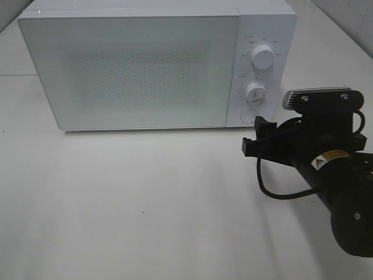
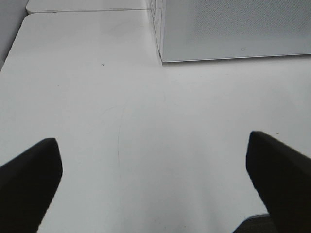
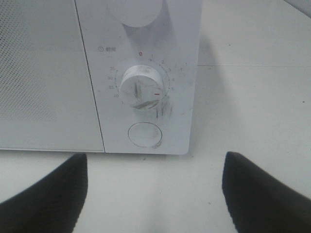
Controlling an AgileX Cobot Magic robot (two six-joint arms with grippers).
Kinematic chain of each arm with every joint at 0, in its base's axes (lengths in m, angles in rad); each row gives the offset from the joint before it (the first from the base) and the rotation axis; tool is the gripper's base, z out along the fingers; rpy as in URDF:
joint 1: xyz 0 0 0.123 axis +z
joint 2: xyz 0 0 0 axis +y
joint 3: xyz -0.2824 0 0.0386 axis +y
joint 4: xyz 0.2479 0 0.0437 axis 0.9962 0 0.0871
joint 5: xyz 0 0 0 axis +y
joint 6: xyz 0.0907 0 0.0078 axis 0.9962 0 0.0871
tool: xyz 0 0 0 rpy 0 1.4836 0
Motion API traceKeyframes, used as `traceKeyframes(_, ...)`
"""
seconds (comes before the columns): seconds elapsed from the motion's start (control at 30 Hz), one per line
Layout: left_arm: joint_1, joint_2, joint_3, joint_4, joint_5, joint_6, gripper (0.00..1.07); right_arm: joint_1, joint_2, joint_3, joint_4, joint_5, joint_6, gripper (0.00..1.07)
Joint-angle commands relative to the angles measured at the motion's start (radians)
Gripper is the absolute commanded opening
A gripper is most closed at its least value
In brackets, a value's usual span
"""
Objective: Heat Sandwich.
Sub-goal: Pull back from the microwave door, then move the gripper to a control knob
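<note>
While the microwave (image 1: 134, 70) stands closed, right gripper (image 3: 155, 194), jaws wide and empty, faces its round button (image 3: 143, 134); left gripper (image 2: 155, 184) likewise wide.

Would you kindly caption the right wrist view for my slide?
Open right gripper facing the microwave, its lower dial and round button.

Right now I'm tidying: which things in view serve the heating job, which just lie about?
Job: white box-shaped microwave, door closed; its lower round white dial; open black right gripper facing it.
Lying about: nothing visible; open black left gripper over white table.
</note>
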Motion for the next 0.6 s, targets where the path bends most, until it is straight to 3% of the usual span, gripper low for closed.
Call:
traceKeyframes(0.03, 0.002, -0.029, 0.003, -0.005, -0.002, -0.007, 0.98, 0.003, 0.009, -0.022, 0.0, -0.153, 0.006, 0.74)
traceKeyframes(0.6, 0.002, -0.029, 0.003, -0.005, -0.002, -0.007, 0.98, -0.107, 0.149, -0.24, -0.095, -0.062, 0.006, 0.74)
